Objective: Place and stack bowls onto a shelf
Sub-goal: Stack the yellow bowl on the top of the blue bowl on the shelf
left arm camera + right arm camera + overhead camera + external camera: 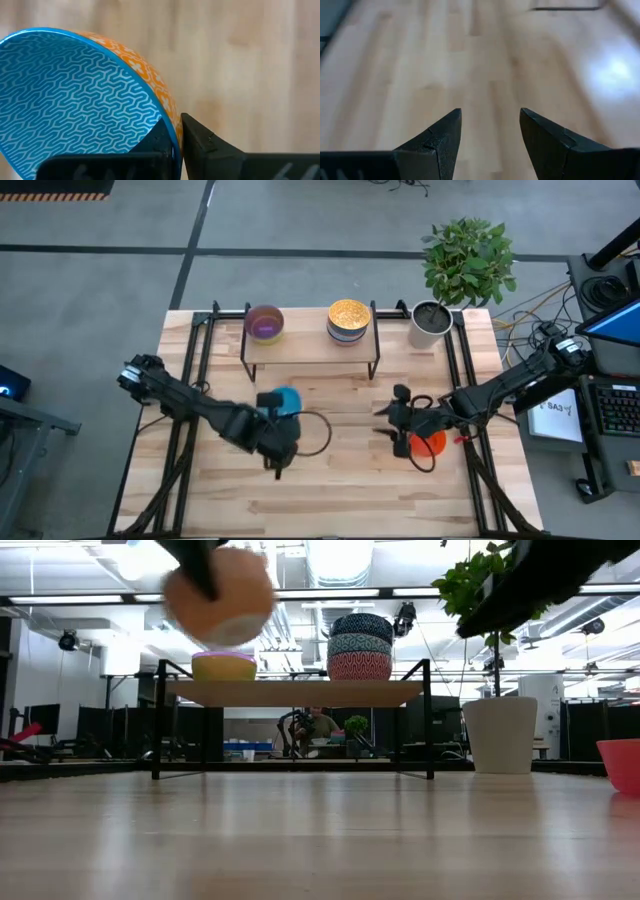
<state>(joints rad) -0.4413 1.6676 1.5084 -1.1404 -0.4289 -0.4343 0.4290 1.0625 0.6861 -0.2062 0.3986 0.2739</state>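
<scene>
Dark fingers of the left gripper (175, 137) pinch the rim of the orange patterned bowl (85, 95), lifted at centre frame in the high view. The right gripper (490, 130) hangs spread beside the orange-red bowl (430, 442). Upper centre, the shelf (310, 340) carries bowl stacks.

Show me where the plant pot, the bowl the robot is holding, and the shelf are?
Plant pot (430, 323): high view, on its rim beside the soil.
Orange patterned bowl (75, 130): left wrist view, on its blue patterned inside, rim pinched by the left gripper (177, 137).
Shelf (300, 692): low view, on the board's front edge.
</scene>
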